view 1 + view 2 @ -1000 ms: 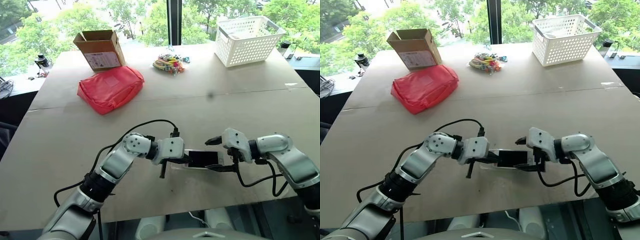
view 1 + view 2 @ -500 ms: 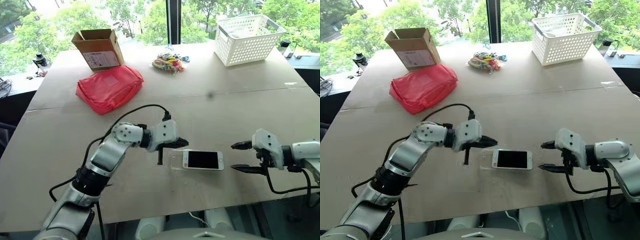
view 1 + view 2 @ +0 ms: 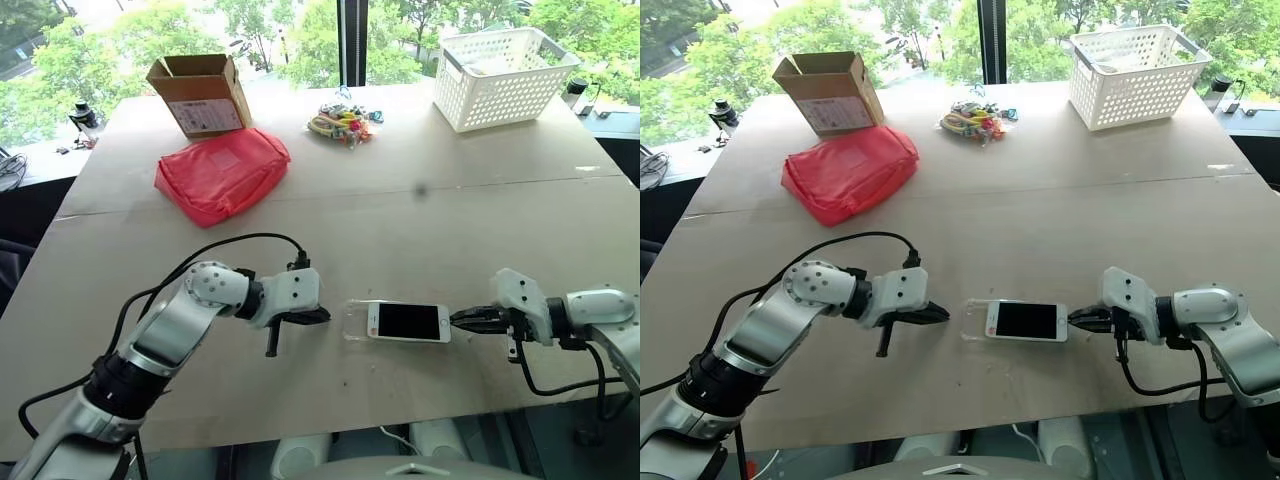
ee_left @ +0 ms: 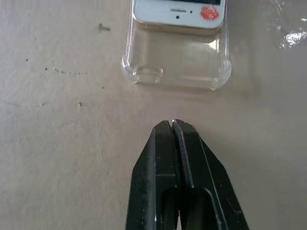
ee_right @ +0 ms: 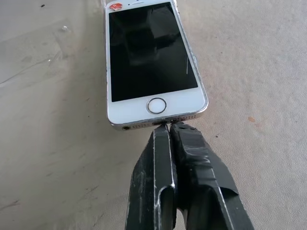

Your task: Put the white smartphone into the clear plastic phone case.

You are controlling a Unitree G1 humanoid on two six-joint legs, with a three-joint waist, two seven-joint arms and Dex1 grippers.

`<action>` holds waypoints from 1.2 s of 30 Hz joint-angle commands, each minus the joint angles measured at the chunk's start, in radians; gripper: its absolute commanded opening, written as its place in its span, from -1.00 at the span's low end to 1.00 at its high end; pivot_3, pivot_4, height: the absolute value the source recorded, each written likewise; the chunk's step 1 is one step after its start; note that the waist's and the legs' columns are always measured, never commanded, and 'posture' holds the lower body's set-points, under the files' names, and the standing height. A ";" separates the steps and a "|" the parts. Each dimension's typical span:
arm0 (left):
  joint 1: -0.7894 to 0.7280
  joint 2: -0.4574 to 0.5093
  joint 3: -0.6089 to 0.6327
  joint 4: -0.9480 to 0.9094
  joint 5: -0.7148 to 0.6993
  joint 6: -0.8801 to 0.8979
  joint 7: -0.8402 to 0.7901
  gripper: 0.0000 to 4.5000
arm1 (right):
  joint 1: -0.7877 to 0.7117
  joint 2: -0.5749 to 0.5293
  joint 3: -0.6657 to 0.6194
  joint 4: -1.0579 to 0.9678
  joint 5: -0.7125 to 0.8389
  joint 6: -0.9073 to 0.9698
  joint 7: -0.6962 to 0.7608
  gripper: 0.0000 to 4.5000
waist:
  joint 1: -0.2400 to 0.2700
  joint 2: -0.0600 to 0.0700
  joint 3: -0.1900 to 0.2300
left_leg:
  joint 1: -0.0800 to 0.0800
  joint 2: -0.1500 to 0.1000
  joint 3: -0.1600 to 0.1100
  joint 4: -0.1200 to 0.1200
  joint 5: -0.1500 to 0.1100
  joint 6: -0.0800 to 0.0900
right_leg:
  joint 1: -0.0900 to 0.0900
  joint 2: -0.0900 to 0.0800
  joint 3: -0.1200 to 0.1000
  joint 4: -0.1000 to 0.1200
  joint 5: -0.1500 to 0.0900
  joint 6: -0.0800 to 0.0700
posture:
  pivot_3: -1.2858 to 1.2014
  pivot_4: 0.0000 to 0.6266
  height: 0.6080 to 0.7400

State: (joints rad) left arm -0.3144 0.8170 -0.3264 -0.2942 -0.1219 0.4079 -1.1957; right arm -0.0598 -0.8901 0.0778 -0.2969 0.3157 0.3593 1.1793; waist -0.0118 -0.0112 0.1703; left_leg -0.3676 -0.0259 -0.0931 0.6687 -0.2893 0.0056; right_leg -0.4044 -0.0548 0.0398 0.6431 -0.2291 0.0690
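Observation:
The white smartphone [image 3: 407, 322] lies screen up on the table, near the front edge. Its far end rests partway in the clear plastic phone case [image 4: 177, 67], whose empty end with the camera hole sticks out toward my left gripper. My left gripper [image 4: 172, 122] is shut and empty, a short way off from that case end. My right gripper [image 5: 168, 125] is shut, its tips right against the phone's home-button end [image 5: 156, 105]. In the head view the left gripper [image 3: 320, 316] and right gripper [image 3: 460, 320] face each other across the phone.
At the back of the table [image 3: 560, 230] stand a cardboard box [image 3: 200, 95], a red pouch [image 3: 222, 175], a pile of colourful small items [image 3: 343, 125] and a white basket [image 3: 505, 65]. The table's front edge runs just below both arms.
Both grippers left the phone, which now lies on the table. The left gripper drew back to the left. The right gripper pulled right, came back to the phone's end, and shut there.

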 commanded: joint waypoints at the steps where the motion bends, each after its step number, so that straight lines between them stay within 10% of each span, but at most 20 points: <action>1: -0.021 -0.021 -0.012 -0.025 -0.008 0.016 0.005 -1.00 | -0.007 0.007 -0.001 -0.042 0.014 0.000 -0.006 -0.99 | -0.001 0.000 0.000 | 0.000 0.000 0.000 0.000 0.000 0.000 | 0.000 0.000 0.000 0.000 0.000 0.000 | 0.03 -0.52 1.00; 36: -0.098 -0.141 -0.013 0.173 0.092 -0.119 0.101 -1.00 | -0.204 0.191 0.096 0.027 -0.040 0.022 -0.091 -0.99 | -0.001 0.001 0.000 | 0.005 0.000 0.003 0.001 0.000 0.000 | 0.001 0.002 0.002 0.003 0.001 -0.001 | 0.03 -0.52 1.00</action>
State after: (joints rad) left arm -0.3922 0.7035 -0.3430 -0.1370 -0.0497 0.3117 -1.1490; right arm -0.2448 -0.7251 0.1592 -0.2449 0.2554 0.4200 1.0853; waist -0.0132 -0.0107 0.1699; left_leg -0.3630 -0.0257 -0.0900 0.6702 -0.2891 0.0055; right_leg -0.4027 -0.0532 0.0414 0.6459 -0.2283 0.0683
